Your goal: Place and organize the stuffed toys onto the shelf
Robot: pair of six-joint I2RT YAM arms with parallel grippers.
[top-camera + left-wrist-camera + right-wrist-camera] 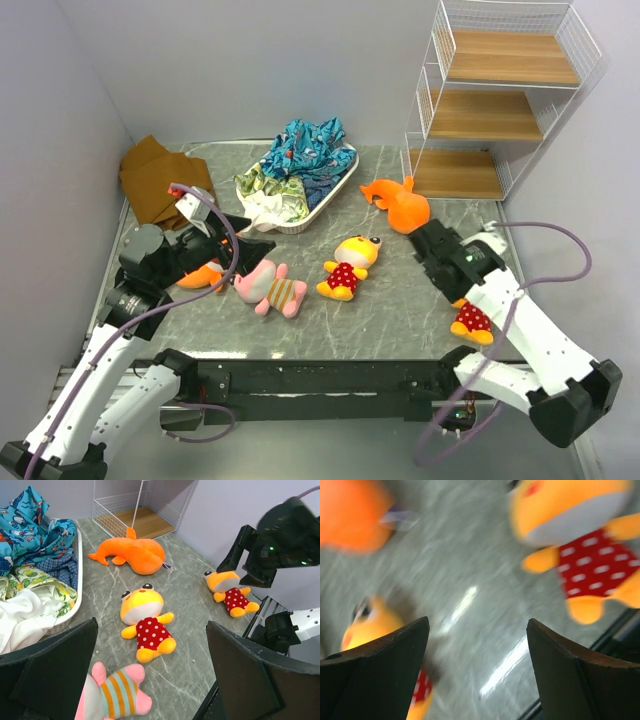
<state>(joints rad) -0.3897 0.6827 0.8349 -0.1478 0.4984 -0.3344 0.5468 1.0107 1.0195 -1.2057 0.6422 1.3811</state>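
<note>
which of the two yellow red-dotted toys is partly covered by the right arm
The yellow toy at the near right, overlapped by the right arm in the top view; the other yellow toy lies uncovered in the middle.

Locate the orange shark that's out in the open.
Top view, right side: orange shark lies just before the shelf, right of the white tray.

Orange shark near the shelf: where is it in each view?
Top external: shark right of centre, just in front of the shelf.
Left wrist: shark upper middle, in front of the shelf's bottom board.
Right wrist: blurred orange mass in the top-left corner, probably the shark.
Landmark: yellow dotted toy by the near rail, seen in all three views.
</note>
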